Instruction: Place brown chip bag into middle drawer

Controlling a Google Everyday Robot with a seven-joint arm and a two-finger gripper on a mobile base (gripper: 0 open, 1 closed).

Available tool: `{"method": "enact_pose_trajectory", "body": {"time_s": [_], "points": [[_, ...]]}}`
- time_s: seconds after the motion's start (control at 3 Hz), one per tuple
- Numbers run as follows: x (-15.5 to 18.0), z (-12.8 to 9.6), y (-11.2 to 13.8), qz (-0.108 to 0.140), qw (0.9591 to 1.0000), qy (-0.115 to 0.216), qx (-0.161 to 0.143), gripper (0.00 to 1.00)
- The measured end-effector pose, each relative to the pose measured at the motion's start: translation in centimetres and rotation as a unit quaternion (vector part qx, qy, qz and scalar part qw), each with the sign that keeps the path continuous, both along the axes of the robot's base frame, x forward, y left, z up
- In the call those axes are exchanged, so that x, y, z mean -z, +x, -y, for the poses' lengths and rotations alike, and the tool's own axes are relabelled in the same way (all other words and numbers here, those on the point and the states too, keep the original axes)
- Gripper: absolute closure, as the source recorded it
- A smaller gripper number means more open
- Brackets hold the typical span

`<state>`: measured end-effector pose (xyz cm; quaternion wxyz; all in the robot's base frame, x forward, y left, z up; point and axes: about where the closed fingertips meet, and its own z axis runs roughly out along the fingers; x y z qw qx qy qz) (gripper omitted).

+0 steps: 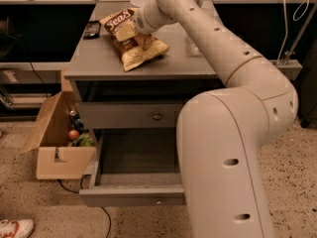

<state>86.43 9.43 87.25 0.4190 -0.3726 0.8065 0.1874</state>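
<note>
Well below and left of the tool, an open cardboard box (54,155) stands beside the pulled-out middle drawer (130,197), shallow, grey and wooden. A flat dark device (91,29) lies left. The tool (142,34) meets the crinkly brown chip bag (132,51), which lies on the table (96,63), clear of its edges; its grip cannot be told.

We note brown chip bag (144,53) on cabinet top (99,63), gripper (140,34) over it; middle drawer (133,196) pulled out below; cardboard box (55,158) left of drawer
</note>
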Motion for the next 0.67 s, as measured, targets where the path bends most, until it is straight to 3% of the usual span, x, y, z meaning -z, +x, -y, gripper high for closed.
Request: {"method": "enact_pose_trajectory", "body": {"time_s": [0.33, 0.67], "points": [[-1.5, 0.5, -1.0, 0.016, 0.9995, 0.024, -0.011, 0.72], [-3.4, 1.7, -3.0, 0.031, 0.9974, 0.056, -0.032, 0.95]]}}
